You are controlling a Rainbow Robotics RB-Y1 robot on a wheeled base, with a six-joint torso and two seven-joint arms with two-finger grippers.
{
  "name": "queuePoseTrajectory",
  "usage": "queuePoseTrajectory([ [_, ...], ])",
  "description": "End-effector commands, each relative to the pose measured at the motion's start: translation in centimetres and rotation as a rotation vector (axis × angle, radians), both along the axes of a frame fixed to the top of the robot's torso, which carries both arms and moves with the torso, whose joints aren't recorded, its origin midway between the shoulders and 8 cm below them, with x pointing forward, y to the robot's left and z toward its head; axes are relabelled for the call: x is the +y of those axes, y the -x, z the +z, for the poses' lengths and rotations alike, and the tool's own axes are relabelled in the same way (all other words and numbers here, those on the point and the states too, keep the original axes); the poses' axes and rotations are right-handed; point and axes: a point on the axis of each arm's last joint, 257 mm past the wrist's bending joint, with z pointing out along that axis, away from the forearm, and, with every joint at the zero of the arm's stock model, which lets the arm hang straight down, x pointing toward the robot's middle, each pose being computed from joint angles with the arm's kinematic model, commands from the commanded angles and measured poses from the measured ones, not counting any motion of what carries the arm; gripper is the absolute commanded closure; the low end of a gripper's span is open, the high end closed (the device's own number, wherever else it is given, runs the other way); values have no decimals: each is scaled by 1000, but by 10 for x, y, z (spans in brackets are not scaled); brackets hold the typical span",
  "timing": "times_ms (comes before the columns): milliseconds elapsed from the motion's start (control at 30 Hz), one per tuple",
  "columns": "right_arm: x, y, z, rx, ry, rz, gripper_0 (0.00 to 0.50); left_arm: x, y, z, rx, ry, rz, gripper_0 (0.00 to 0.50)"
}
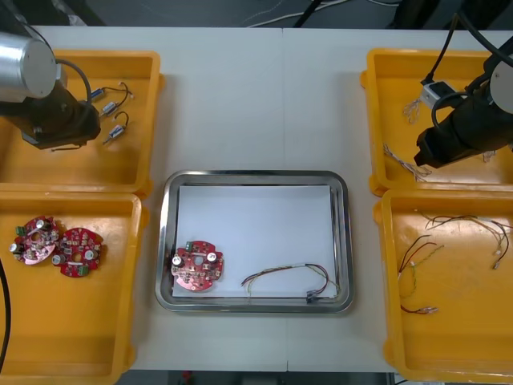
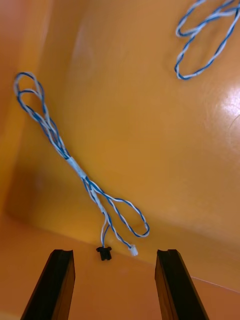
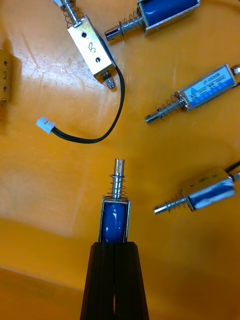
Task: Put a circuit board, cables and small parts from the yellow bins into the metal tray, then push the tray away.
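Front view: metal tray point(image 1: 255, 173), mid-desk, holds a circuit board point(image 1: 197, 265).
Right wrist view: right gripper point(image 2: 115, 254), fingers spread, above blue-white cable point(image 2: 75, 165) by yellow bin's point(image 2: 150, 100) near edge (centre before closing).
Left wrist view: left gripper point(image 3: 116, 247) clamps small metal part point(image 3: 116, 212); lift straight.

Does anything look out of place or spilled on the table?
Nothing stands out. The circuit board and cable lie inside the metal tray; left gripper holds a small metal part, right gripper hovers open over its bin.
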Motion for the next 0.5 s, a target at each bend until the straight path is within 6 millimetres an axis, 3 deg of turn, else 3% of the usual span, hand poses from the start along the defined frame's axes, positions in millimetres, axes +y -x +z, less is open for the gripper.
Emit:
queuePoseTrajectory([
  [33, 2, -14, 13, -31, 8, 10, 31, 17, 0, 57, -84, 23, 74, 500],
  [267, 6, -16, 2, -25, 3, -8, 35, 17, 12, 70, -80, 22, 73, 500],
  [500, 10, -23, -10, -29, 0, -17, 46, 18, 14, 71, -76, 20, 70, 500],
])
